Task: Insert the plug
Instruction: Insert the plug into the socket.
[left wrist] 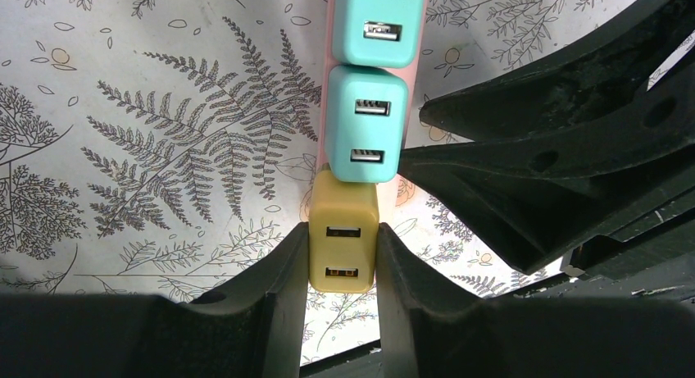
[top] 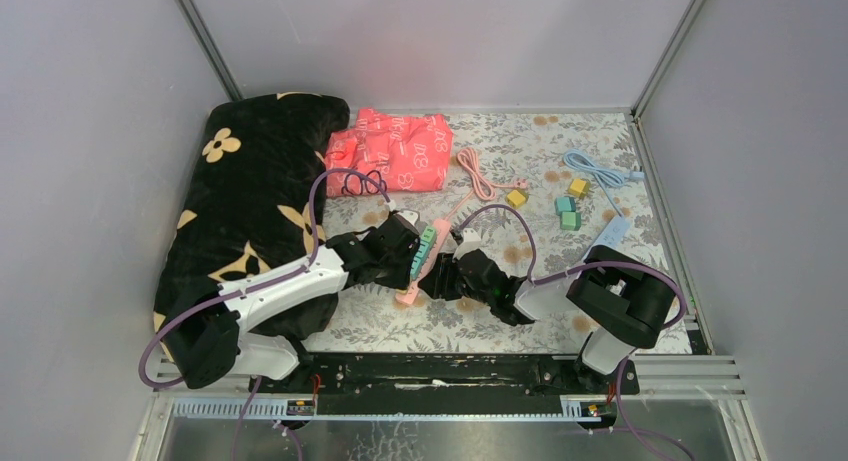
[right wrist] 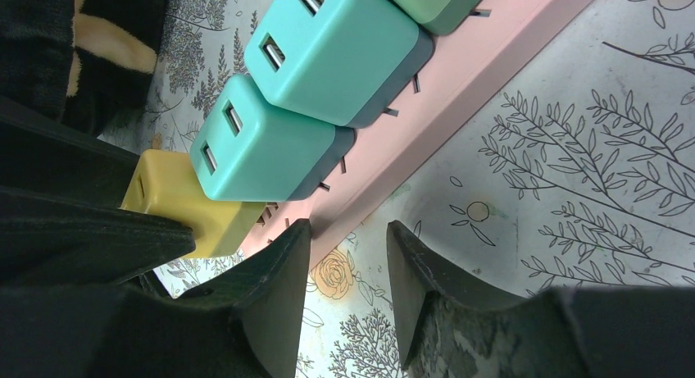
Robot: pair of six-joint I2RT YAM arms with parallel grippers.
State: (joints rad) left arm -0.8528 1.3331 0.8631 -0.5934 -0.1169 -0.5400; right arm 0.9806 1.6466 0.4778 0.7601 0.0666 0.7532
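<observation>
From above, my left claw (top: 408, 243) and my right claw (top: 447, 266) met over the pink power strip (top: 409, 296) in the middle of the flowered cloth (top: 520, 141). At my left wrist, the fingers were clamped on the yellow plug (left wrist: 344, 259), last in line and touching the nearer of 2 teal plugs (left wrist: 366, 128). At my right wrist, the jaws stood apart with cloth showing between them. The strip's near end lay just at their tips, and the yellow plug sat against that end, how deep I could not tell.
</observation>
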